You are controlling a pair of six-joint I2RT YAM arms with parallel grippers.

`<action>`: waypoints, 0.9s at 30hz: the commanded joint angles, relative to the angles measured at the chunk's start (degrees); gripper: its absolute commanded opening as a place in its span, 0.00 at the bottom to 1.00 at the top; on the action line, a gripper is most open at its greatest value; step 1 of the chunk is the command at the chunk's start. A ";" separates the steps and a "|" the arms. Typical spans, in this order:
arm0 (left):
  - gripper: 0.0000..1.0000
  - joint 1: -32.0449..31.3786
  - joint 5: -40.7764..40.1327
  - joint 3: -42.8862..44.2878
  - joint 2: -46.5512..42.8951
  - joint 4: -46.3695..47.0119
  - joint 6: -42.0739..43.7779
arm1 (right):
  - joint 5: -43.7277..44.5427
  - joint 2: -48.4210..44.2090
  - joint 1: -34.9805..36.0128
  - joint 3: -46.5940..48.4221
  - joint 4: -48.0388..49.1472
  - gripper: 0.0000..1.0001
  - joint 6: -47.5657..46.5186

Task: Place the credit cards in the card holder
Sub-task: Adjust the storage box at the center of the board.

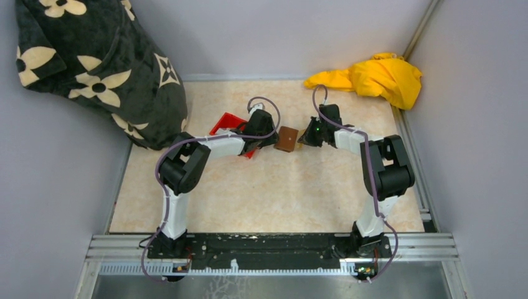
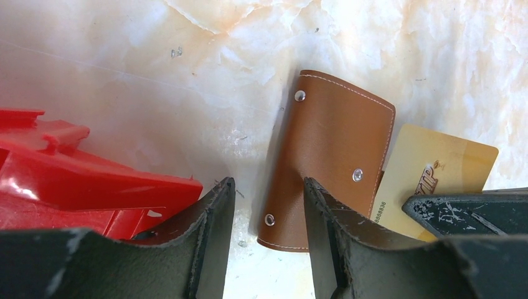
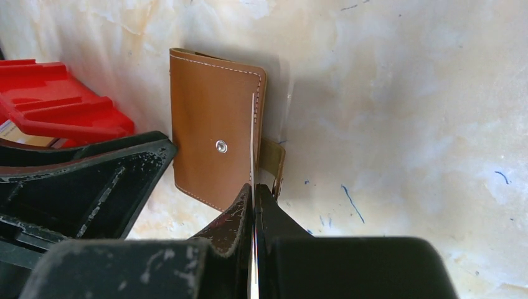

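Brown leather card holder (image 2: 336, 140) lies folded on the table (image 2: 386, 43). Right gripper (image 3: 254, 202), at its right edge, pinches a gold credit card (image 2: 436, 165) edge-on. Left gripper (image 2: 268, 187) hovers half-open over its left edge, empty. Insertion is the step in hand, I judge; next the card must find a pocket mouth.

You have one brown card holder (image 1: 287, 139), one gold card (image 2: 436, 163) that shows, one red bin (image 1: 225, 123), one yellow cloth (image 1: 380, 78) and one black flower-print bag (image 1: 93, 62), all on one worktop (image 1: 268, 199) — plus two arms, each with one claw: left claw (image 2: 268, 187), right claw (image 3: 253, 194).
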 commanded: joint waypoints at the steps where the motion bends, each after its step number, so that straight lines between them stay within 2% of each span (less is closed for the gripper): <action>1: 0.52 -0.13 1.19 -1.41 2.16 -1.48 -0.05 | -2.32 -1.78 -0.61 -0.37 4.82 0.00 1.43; 14: 0.51 -0.11 1.34 -2.98 1.87 -0.89 -1.16 | -1.73 -2.44 -1.62 -3.63 7.74 0.00 3.04; 27: 0.51 -0.03 2.20 -3.17 2.32 -0.86 -1.83 | -5.76 0.20 -1.82 -5.15 14.46 0.00 6.41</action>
